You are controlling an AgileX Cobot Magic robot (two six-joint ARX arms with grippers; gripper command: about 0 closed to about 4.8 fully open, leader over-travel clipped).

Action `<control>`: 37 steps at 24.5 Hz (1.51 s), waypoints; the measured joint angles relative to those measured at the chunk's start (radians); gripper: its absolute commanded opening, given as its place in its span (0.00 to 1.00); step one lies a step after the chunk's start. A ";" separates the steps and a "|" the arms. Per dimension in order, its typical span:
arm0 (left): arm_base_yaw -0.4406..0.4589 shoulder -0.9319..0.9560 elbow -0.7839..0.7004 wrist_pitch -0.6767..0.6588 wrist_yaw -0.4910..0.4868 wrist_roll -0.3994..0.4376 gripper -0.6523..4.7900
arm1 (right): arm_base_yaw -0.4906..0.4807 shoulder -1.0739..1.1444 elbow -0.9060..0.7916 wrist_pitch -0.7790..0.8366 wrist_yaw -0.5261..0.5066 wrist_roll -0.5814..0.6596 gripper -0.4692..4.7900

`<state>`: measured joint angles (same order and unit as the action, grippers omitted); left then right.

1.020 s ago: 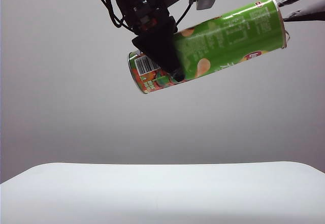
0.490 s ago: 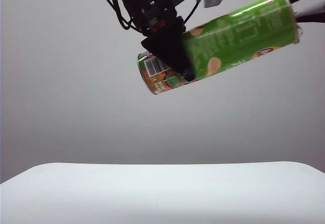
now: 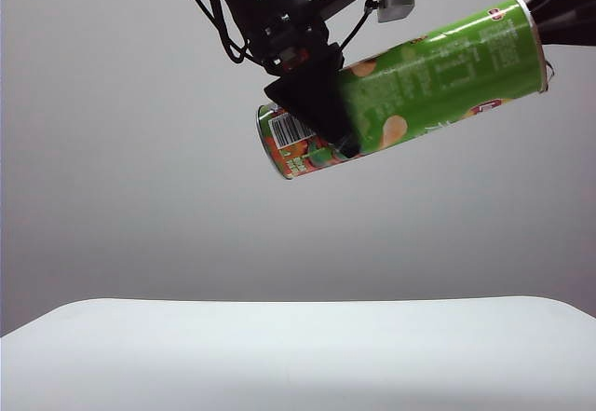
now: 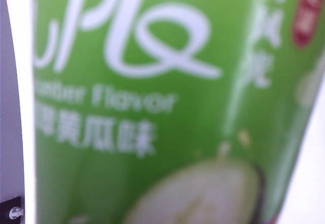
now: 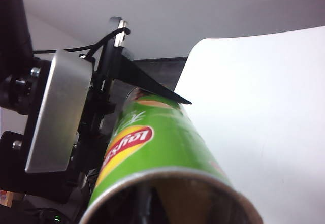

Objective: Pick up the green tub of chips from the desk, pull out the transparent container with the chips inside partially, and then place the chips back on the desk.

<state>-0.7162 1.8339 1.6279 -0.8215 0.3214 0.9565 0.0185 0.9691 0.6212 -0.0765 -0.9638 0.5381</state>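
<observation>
- Exterior: green tub of chips [image 3: 410,89] is held in the air, well above the desk [image 3: 298,355], tilted with the barcode end lower. Left gripper [image 3: 317,103] clamps around it near that end. Right gripper [image 3: 559,15] is at the raised open end, at frame edge; jaw state unclear here.
- Left wrist: blurred green tub wall fills the frame; gripper not visible.
- Right wrist: looking over the tub's open silver rim, dark inside; right fingers not visible, can't tell jaw state. Left gripper's black finger [image 5: 147,84] lies on the tub.
</observation>
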 measured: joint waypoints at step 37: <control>0.106 -0.002 0.002 -0.159 -0.052 0.008 0.40 | -0.038 0.055 0.000 0.042 -0.006 -0.039 0.31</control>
<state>-0.6102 1.8324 1.6302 -0.9810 0.2695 0.9642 -0.0196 1.0241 0.6209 -0.0349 -0.9695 0.4995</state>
